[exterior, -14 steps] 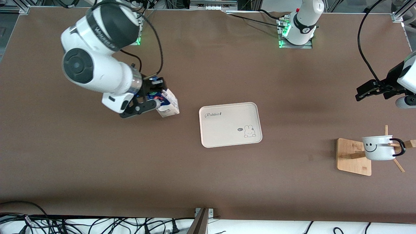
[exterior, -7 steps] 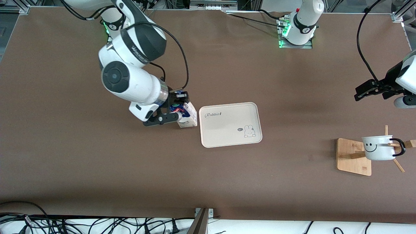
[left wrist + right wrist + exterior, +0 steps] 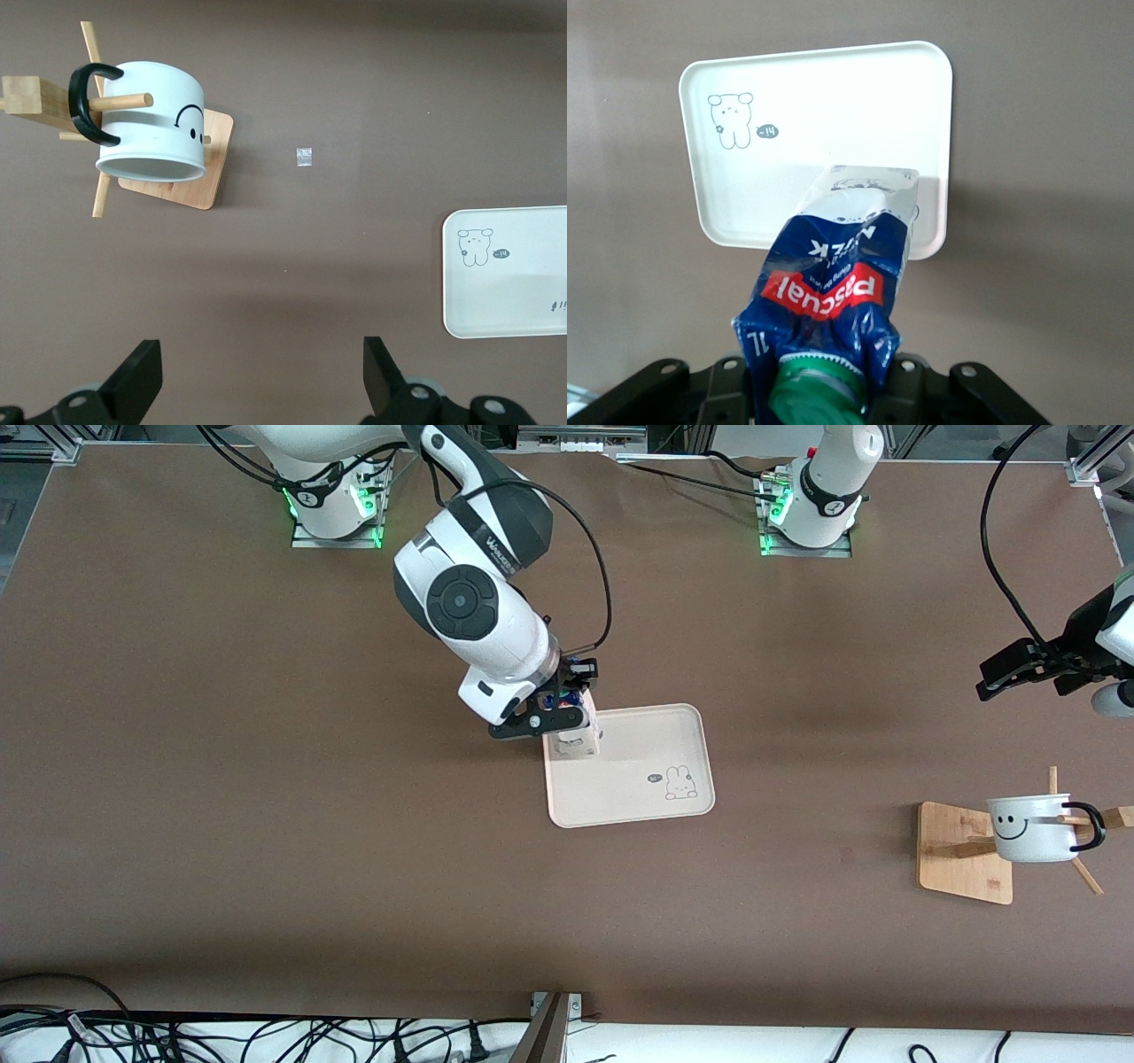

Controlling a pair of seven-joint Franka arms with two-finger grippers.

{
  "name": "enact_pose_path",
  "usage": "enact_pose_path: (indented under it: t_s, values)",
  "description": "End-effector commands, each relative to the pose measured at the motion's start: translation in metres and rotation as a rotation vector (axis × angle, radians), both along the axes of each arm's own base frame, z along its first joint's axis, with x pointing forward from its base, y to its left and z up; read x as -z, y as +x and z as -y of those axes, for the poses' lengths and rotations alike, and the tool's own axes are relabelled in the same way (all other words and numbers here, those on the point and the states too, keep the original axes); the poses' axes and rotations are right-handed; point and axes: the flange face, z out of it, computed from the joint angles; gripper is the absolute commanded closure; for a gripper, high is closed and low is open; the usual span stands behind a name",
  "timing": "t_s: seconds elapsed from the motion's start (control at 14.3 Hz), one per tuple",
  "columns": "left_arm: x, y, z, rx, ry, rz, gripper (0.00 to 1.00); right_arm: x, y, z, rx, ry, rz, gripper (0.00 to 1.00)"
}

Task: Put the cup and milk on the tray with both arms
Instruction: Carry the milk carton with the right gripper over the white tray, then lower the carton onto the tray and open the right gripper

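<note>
I have the right end effector (image 3: 567, 713) clamped on the milk (image 3: 576, 735), over the tray's (image 3: 638, 797) corner; next, lower and release. Left end effector (image 3: 1019, 669) hangs open, waiting above the table; cup (image 3: 1032, 828) on its wooden stand (image 3: 961, 859).

1. Milk (image 3: 580, 737): blue and white carton, green cap, held up over the tray's corner toward the right arm's end
2. Cup (image 3: 1032, 828): white smiley mug, on its side, black handle hooked on a wooden peg
3. Tray (image 3: 656, 757): cream, flat mid-table, bunny drawing
</note>
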Motion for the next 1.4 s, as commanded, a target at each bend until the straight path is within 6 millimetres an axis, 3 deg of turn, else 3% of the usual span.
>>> enact_pose_path:
  t_s: [0.0, 0.28, 0.77, 1.19, 1.26, 1.33]
  values:
    - [-0.006, -0.001, 0.000, -0.007, 0.003, -0.004, 0.00, 0.013, 0.017, 0.004, 0.028, 0.003, 0.019, 0.63]
    - [-0.003, 0.000, 0.000, -0.007, 0.005, -0.009, 0.00, 0.027, 0.024, -0.001, 0.040, 0.034, 0.054, 0.63]
    - [-0.001, 0.001, 0.000, -0.007, 0.005, -0.014, 0.00, 0.071, 0.025, -0.003, 0.020, -0.017, 0.038, 0.63]
    - [0.012, 0.002, 0.002, 0.002, 0.004, -0.058, 0.00, 0.083, 0.020, -0.016, 0.019, 0.000, 0.056, 0.63]
    - [0.012, 0.001, 0.001, 0.001, 0.005, -0.073, 0.00, 0.086, 0.020, -0.015, 0.029, -0.002, 0.049, 0.60]
    - [0.012, 0.000, 0.002, 0.002, 0.005, -0.076, 0.00, 0.089, 0.019, -0.013, 0.036, -0.004, 0.039, 0.21]
